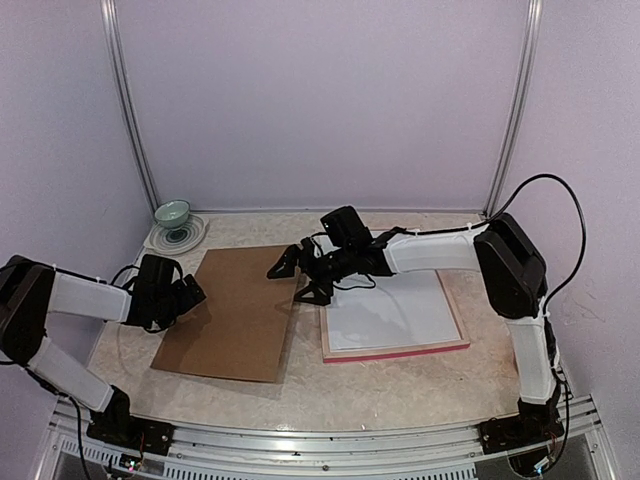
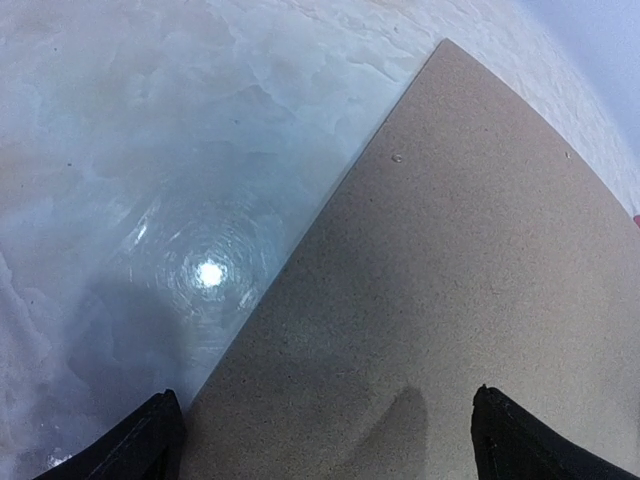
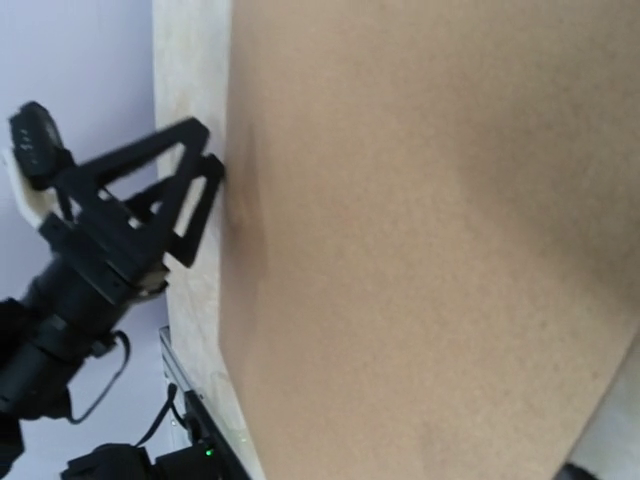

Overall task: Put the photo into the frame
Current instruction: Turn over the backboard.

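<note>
The frame (image 1: 400,352) lies flat at the right of the table, with a pink near rail and a white sheet (image 1: 390,318) inside it. Left of the frame lies the photo, a plain brown board (image 1: 235,315). My right gripper (image 1: 300,278) hovers open over that board's right edge, near the frame's far left corner. The board (image 3: 420,250) fills the right wrist view, and my own right fingers are out of it. My left gripper (image 1: 192,295) is open, its fingertips (image 2: 150,440) spread wide over the board's (image 2: 470,250) left edge, holding nothing.
A green bowl (image 1: 172,213) stands on a patterned mat (image 1: 180,235) at the back left corner. The table is pale marbled stone (image 2: 150,150). Purple walls enclose it on three sides. The left gripper (image 3: 210,175) also shows in the right wrist view.
</note>
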`<state>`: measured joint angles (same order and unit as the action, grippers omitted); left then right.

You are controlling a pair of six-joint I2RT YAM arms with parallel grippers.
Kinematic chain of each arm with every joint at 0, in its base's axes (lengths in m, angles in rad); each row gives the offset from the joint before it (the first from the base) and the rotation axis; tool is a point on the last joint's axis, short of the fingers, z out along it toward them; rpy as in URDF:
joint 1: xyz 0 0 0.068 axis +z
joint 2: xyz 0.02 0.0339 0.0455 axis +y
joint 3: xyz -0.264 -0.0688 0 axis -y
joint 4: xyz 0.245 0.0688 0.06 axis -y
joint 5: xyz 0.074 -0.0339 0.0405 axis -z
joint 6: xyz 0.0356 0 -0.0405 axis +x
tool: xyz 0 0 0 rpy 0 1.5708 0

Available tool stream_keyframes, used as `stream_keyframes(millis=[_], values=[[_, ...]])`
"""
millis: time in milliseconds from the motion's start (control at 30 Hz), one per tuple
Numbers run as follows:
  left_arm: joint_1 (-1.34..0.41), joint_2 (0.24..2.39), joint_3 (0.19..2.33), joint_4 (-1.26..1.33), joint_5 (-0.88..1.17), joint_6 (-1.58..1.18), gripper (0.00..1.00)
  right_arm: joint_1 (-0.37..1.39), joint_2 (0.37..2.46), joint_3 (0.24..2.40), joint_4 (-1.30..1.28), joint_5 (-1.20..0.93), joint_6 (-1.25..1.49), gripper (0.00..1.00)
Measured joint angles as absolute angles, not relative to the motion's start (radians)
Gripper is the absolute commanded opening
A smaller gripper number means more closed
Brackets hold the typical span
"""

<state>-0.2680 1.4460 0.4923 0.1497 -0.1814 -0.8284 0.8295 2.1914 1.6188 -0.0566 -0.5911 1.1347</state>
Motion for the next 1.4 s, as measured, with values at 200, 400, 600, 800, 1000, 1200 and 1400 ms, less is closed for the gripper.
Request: stream_keyframes(millis=[200, 400, 600, 800, 1000, 1200, 1400], values=[[-0.344, 1.417, 0.48, 0.127, -0.176, -0.867, 0.99, 0.793, 2.137, 1.535, -0.015, -0.593, 1.133, 0.99], [-0.448, 1.417, 0.483, 0.127, -0.165, -0.916, 0.99, 0.736, 2.075, 1.41, 0.018, -0.59, 1.124, 0.99], [-0.511, 1.457, 0.51, 0.155, -0.149, -0.949, 0.99, 0.694, 2.029, 1.311, 0.035, -0.591, 1.111, 0.99], [-0.536, 1.472, 0.513, 0.182, -0.145, -0.967, 0.99, 0.67, 2.027, 1.298, 0.027, -0.59, 1.076, 0.99], [-0.545, 1.47, 0.513, 0.183, -0.138, -0.981, 0.99, 0.666, 2.027, 1.298, -0.009, -0.587, 1.041, 0.99], [-0.548, 1.466, 0.513, 0.18, -0.128, -0.991, 0.99, 0.664, 2.027, 1.297, -0.025, -0.586, 1.018, 0.99], [-0.552, 1.466, 0.511, 0.183, -0.129, -0.992, 0.99, 0.664, 2.025, 1.29, -0.024, -0.586, 1.009, 0.99]])
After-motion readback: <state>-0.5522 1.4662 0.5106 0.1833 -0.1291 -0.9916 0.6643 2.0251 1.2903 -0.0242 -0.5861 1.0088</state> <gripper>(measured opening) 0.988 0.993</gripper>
